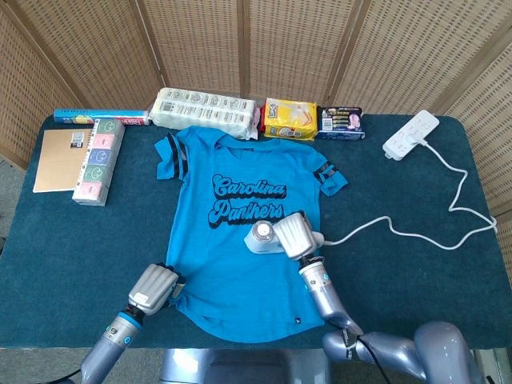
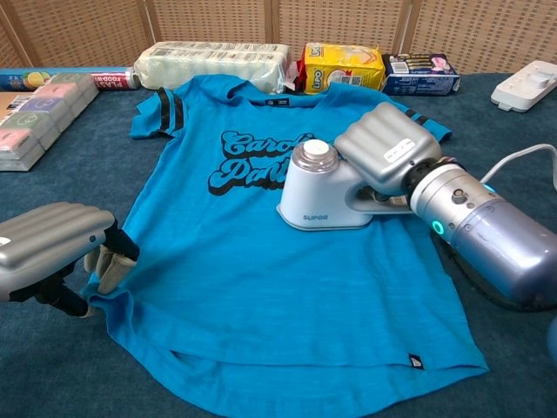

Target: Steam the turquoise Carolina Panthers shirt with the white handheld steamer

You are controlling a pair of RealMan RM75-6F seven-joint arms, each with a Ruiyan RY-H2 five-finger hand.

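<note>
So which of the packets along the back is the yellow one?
The yellow packet lies between the long white pack and the dark blue box, just behind the shirt's collar.

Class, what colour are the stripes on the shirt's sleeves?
Black stripes on the turquoise shirt, clearest in the chest view.

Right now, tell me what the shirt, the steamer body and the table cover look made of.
Shirt: soft knit fabric, matte, faintly heathered, with hems.
Steamer: smooth white plastic, slightly glossy, printed logo.
Table cover: dark teal cloth, probably felt or short pile; fuzzy and non-reflective.
</note>
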